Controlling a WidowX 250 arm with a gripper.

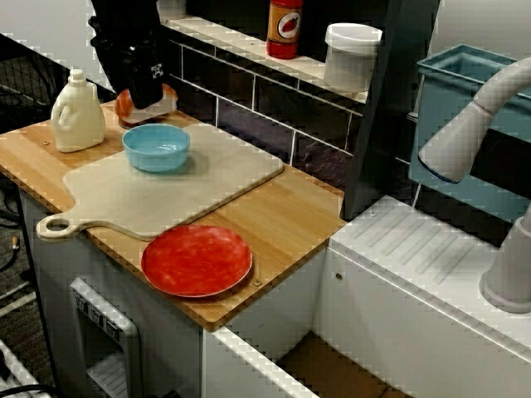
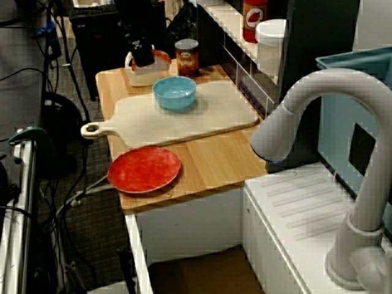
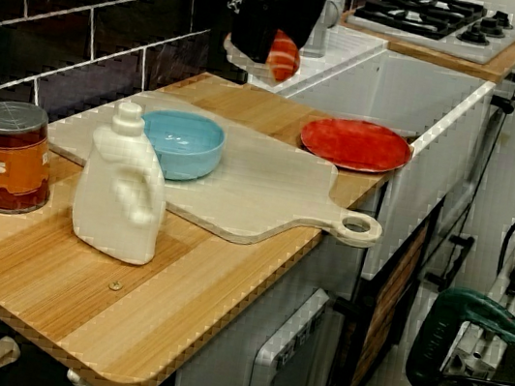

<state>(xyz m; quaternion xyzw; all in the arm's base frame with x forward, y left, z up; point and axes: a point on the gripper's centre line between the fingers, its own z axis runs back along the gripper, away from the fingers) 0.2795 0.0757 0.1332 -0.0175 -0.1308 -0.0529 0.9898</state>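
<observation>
Black gripper point(image 1: 146, 93) is in the upper left of the frame, jaws clamped on a small rounded orange-and-white thing point(image 3: 281, 56) hanging above the back of the striped wooden counter point(image 1: 282, 217). The gripper covers most of it, so I can't tell what it is. Just below sits a glossy blue bowl point(image 1: 156, 147) on a pale paddle-shaped cutting board point(image 1: 166, 199). There's a red plate point(image 1: 197, 260) lower down and a white plastic jug point(image 1: 77, 112) at left.

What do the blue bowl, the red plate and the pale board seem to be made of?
Blue bowl: probably glazed ceramic or plastic, smooth with soft shine.
Red plate: likely plastic or melamine, mottled, semi-matt.
Pale board: looks like unfinished light wood, matt, with a holed handle.
</observation>
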